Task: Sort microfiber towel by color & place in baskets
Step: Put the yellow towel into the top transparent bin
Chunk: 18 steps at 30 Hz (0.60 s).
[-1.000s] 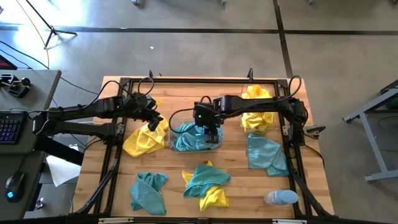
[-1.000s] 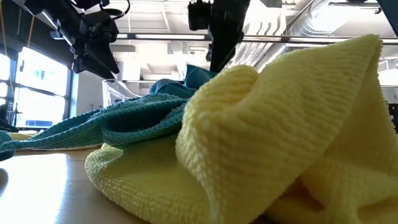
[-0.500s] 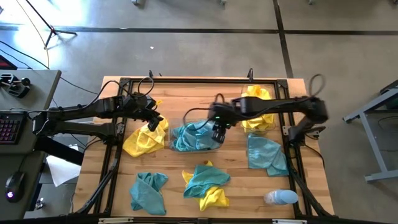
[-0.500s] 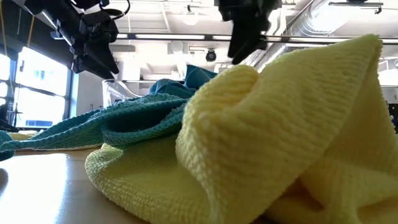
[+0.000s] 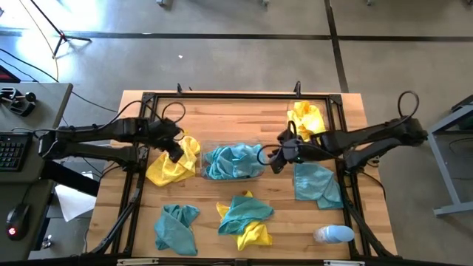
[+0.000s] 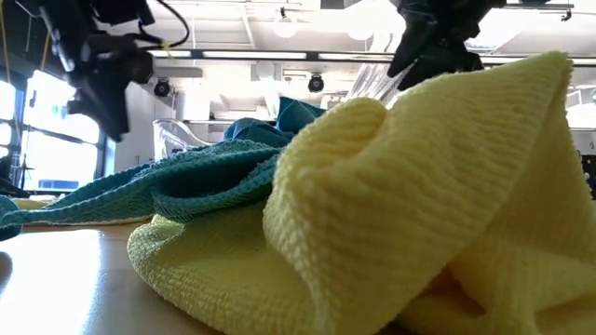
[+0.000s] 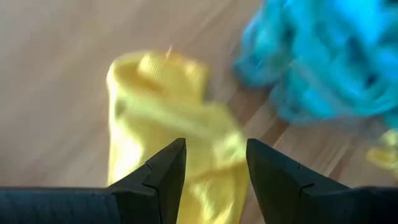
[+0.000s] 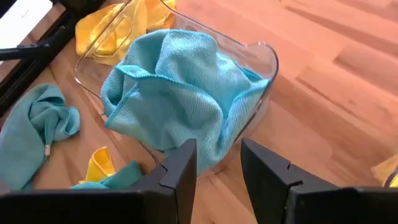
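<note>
Overhead, wooden table (image 5: 236, 111), towels (image 5: 233, 162), grey floor (image 5: 222, 59)

We see a smooth, varnished butcher-block wooden table (image 5: 244, 111), nubby matt microfiber towels (image 8: 177, 93) in a glossy clear plastic basket (image 8: 264, 59), and matt black gripper fingers (image 8: 180, 165).

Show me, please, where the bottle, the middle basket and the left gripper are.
bottle (image 5: 332, 235): high view, middle of its body.
middle basket (image 8: 264, 53): right wrist view, clear rim corner.
left gripper (image 7: 214, 165): left wrist view, midway between fingertips.
</note>
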Motion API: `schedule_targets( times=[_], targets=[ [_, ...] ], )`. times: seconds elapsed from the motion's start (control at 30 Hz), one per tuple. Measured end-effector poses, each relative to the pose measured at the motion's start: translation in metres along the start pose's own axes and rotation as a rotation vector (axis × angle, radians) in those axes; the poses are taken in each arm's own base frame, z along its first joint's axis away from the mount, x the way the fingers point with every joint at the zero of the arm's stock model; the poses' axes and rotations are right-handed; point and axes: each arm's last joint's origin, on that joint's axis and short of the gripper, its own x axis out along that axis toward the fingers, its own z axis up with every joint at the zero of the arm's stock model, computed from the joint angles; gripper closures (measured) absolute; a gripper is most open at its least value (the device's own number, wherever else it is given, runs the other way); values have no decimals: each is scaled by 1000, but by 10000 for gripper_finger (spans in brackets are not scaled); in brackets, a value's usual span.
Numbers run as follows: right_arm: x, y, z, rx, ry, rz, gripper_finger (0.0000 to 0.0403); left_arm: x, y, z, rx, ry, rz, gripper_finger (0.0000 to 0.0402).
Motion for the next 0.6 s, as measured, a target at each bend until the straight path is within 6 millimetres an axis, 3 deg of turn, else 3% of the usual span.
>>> schedule_targets(
  times=[0.3, 0.6],
  targets=[
    [3, 1, -4, 57, -50, -2, 285, 11, -4, -7, -19, 79, 121, 243],
    [3, 2, -3, 58, -64, 2, 285, 60, 1, -22, 17, 262, 233, 243]
  ],
)
